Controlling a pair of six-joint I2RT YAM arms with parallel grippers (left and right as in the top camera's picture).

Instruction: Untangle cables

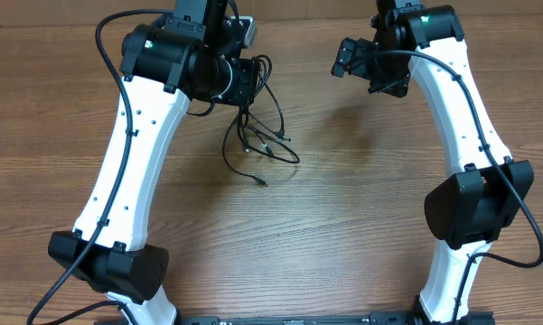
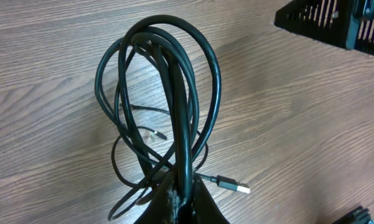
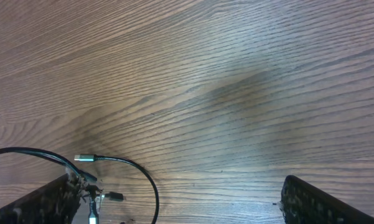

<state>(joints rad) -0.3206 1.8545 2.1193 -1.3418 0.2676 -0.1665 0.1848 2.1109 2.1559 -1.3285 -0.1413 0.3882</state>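
Note:
The cables (image 1: 257,135) are thin black cords in a tangled bundle at the back centre-left of the wooden table, loops and plug ends trailing toward me. My left gripper (image 1: 244,86) is shut on the top of the bundle. In the left wrist view the looped cables (image 2: 174,93) hang from my closed fingers (image 2: 182,193), and a plug end (image 2: 233,185) hangs above the table. My right gripper (image 1: 370,65) is open and empty, off to the right of the bundle. In the right wrist view (image 3: 174,205) a cable loop with plug ends (image 3: 112,171) shows by the left finger.
The wooden table (image 1: 343,208) extends all round. The two white arms stand at the left (image 1: 126,171) and right (image 1: 461,135), their bases at the near edge.

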